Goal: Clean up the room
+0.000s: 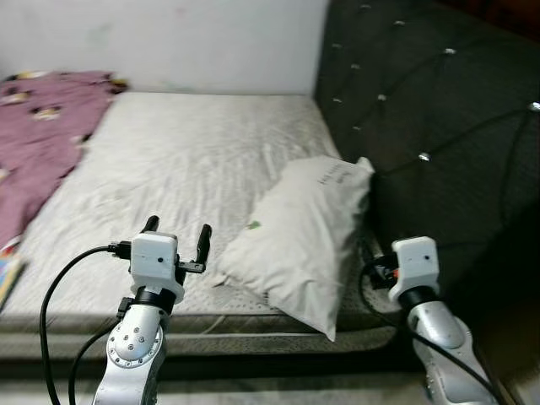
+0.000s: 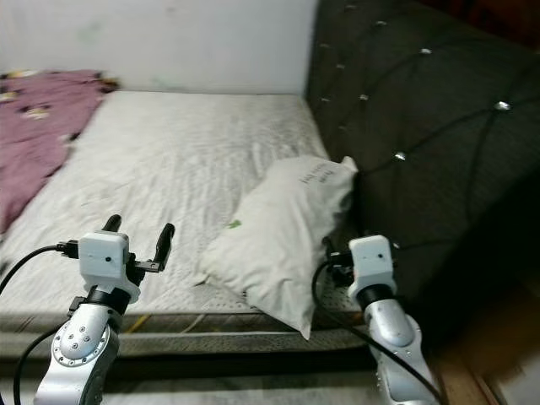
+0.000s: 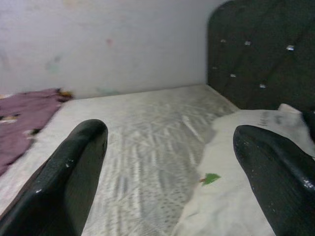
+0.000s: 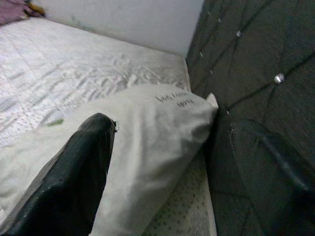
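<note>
Both claws hover spread wide and empty at the bed's near edge: left claw, right claw. Beyond, a rumpled white pillow with faint, unreadable print leans against the dark tufted headboard; farther left lies a purple blanket.

One bed with one bare mattress. One white pillow on it, against one dark tufted headboard. One purple blanket on the bed's left side. One small green mark on the pillow. Two grippers: left gripper, fingers apart, and right gripper, fingers apart. One colourful item at left edge, can't tell what.
</note>
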Controlling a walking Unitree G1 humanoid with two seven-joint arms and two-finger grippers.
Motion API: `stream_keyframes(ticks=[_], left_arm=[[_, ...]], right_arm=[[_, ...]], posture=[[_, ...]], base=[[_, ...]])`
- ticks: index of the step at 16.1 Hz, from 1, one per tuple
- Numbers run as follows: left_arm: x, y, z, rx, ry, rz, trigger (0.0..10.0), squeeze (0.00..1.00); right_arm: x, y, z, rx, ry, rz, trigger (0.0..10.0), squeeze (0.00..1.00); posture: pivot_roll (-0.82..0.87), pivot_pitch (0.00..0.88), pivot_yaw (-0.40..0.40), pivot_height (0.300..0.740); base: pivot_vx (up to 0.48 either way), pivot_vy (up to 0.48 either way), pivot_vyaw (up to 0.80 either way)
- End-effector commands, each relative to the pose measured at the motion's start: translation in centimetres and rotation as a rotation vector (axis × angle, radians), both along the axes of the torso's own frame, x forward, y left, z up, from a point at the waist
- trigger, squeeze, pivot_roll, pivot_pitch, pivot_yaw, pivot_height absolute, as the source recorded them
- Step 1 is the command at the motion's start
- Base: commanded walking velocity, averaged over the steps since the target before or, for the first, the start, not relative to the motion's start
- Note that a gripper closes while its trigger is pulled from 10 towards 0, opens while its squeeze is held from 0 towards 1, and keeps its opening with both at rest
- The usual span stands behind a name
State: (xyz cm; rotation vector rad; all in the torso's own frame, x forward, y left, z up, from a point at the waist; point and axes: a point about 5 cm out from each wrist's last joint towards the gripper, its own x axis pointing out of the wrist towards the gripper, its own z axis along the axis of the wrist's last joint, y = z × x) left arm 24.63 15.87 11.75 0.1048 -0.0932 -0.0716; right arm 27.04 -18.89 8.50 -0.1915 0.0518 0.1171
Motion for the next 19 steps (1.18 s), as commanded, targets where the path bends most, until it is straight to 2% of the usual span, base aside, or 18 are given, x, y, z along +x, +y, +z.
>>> stream_keyframes(ticks=[1, 17, 19], left_arm=[[0.08, 0.34, 0.24, 0.002, -0.012, -0.001, 10.0, 0.00], [0.22, 0.17, 0.28, -0.011, -0.012, -0.021, 10.0, 0.00], [0.23, 0.21, 0.24, -0.004, -0.009, -0.014, 10.0, 0.00]], right_arm=[[0.29, 0.57, 0.58, 0.009, -0.029, 0.017, 10.0, 0.00], [0.48, 0.46, 0.63, 0.011, -0.031, 0.007, 10.0, 0.00], [0.49, 0.48, 0.62, 0.011, -0.032, 0.007, 10.0, 0.00]], posture=[[-0.11, 0.000, -0.027, 0.740], [-0.11, 0.000, -0.026, 0.740], [-0.11, 0.000, -0.026, 0.740]], base=[[0.000, 0.000, 0.00], [0.270, 0.000, 0.00], [0.000, 0.000, 0.00]])
